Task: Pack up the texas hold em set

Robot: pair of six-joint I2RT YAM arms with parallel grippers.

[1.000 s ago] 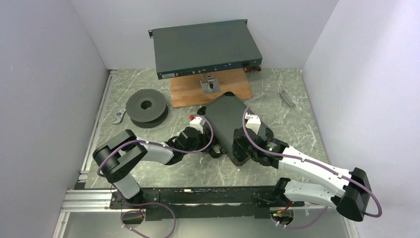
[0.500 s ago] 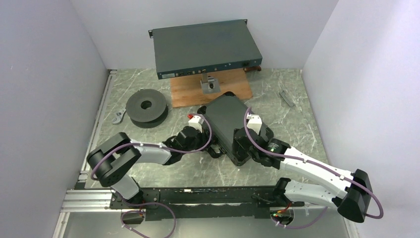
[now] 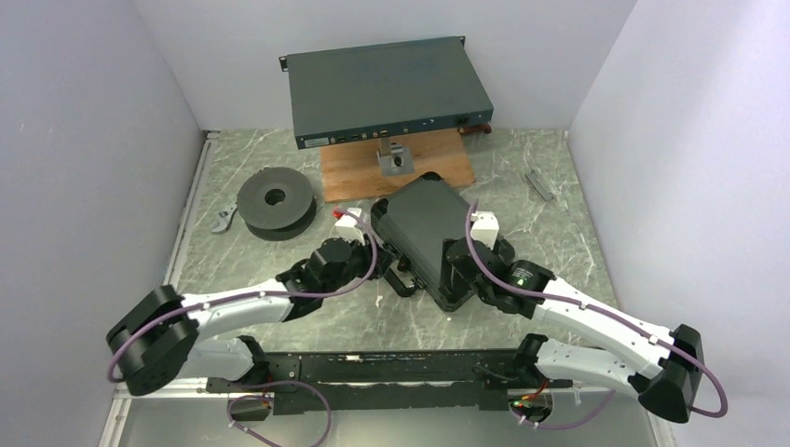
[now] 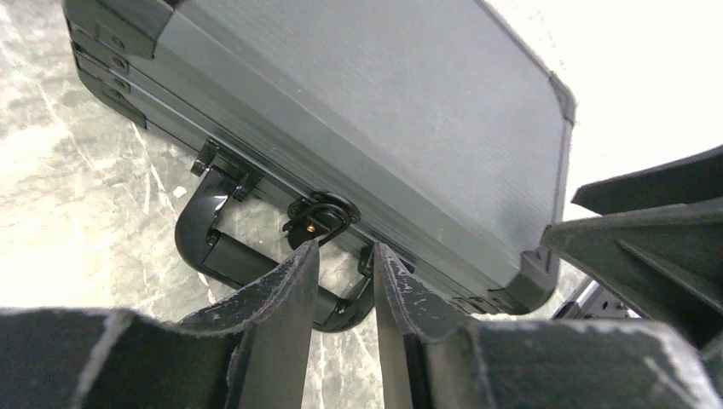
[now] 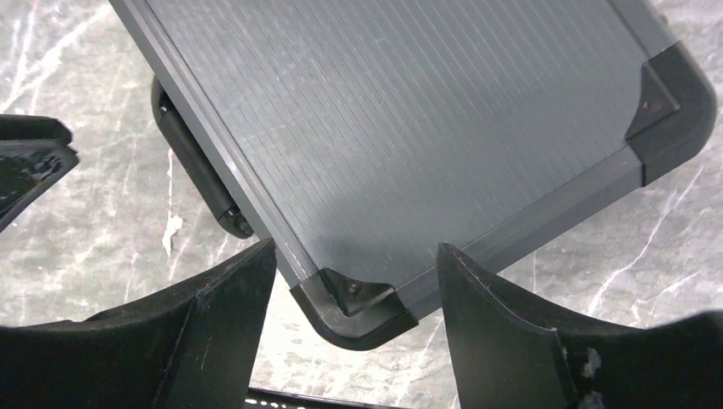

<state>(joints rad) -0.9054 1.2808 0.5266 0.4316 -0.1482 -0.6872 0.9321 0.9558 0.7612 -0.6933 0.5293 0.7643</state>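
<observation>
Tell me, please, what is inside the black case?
Nothing inside shows: the case lies with its lid down, and only its ribbed outside, handle and latch are seen. Any contents are covered.

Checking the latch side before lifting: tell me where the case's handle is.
In the left wrist view the handle lies on the table along the closed case's long edge, just beyond the left gripper.

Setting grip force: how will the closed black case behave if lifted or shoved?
Probably rigid: the case shows hard corner caps and a flat lid, so it shouldn't flex. Likely slides rather than tips when pushed, as it lies flat and low. The handle looks hinged, so it may swing when lifted there.
</observation>
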